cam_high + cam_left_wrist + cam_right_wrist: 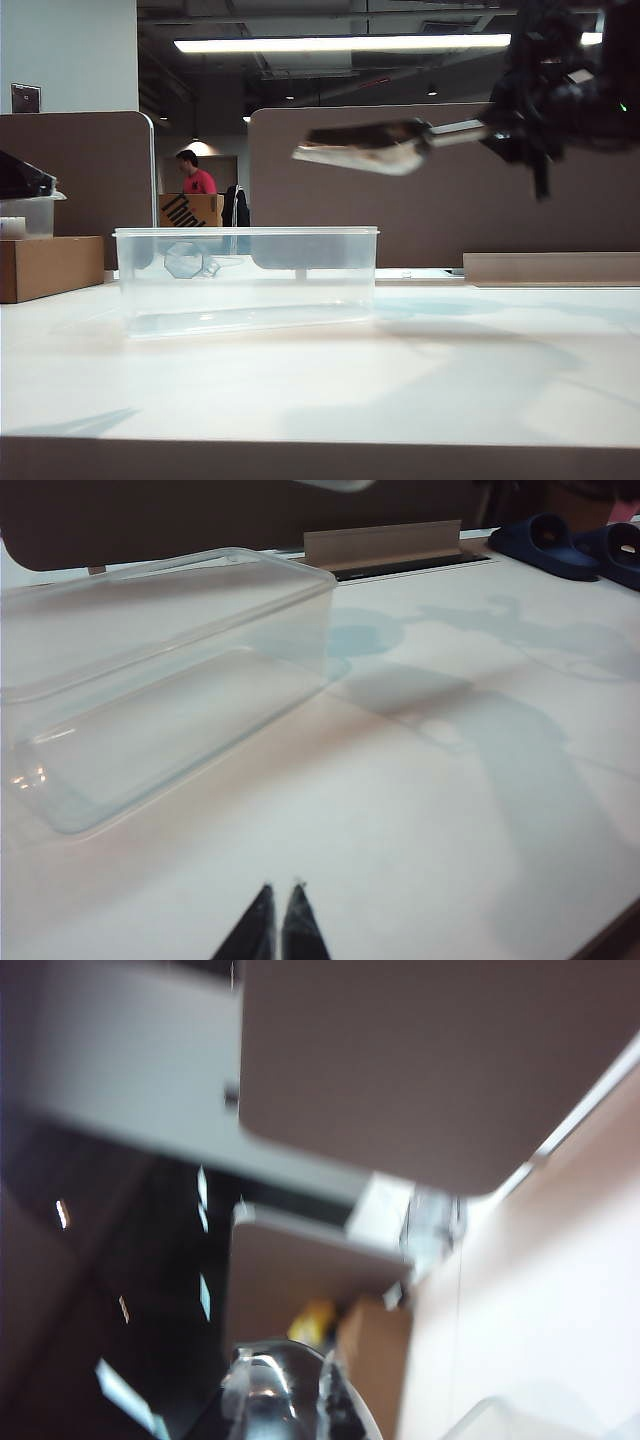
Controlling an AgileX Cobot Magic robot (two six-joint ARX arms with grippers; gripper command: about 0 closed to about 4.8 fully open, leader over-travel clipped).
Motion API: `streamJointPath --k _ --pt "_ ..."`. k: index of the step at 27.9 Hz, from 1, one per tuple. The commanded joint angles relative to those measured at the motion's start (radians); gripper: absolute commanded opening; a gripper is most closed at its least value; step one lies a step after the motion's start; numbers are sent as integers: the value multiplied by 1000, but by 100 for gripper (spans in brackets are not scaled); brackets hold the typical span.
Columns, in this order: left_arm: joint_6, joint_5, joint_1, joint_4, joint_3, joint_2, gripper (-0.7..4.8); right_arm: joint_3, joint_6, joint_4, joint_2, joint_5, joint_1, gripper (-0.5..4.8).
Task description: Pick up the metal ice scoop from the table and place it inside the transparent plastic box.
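Nearest the exterior camera lies the broad white bench (pixel 330 380), bare in the foreground apart from soft shadows. A little further back, left of centre, the transparent plastic box (pixel 246 278) stands upright on the bench with nothing inside it, an octagonal mark showing on its wall. Above and to the right of the box, in the upper part of the frame, the metal ice scoop (pixel 365 146) hangs in the air roughly level, its bowl toward the left over the box's right end and its thin rod handle running right into the right claw (pixel 505 128), which is pinching that handle. In the right wrist view the scoop's shiny surface fills the lower edge, blurred. The left claw (pixel 277 920) sits low over the bench near the box's end with its tips pressed together, holding nothing. Beyond the bench stand brown partition panels (pixel 420 190), and a cardboard box (pixel 50 266) sits on it at the far left. The pickup looks done; what appears left is carrying the scoop fully over the box, lowering it in and letting go.
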Motion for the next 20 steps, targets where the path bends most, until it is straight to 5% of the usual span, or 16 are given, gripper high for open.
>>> streamJointPath --k 1,6,13,20 --pt "0 25 67 13 0 -1 21 178 -195 -306 -1 -145 39 -9" --pt "0 24 185 13 0 -8 21 419 -356 -582 47 -183 100 -9" --pt "0 21 326 13 0 -13 21 538 -352 -596 152 -258 160 -9" --pt "0 21 346 11 0 -65 21 541 -337 -586 236 -253 198 -9"
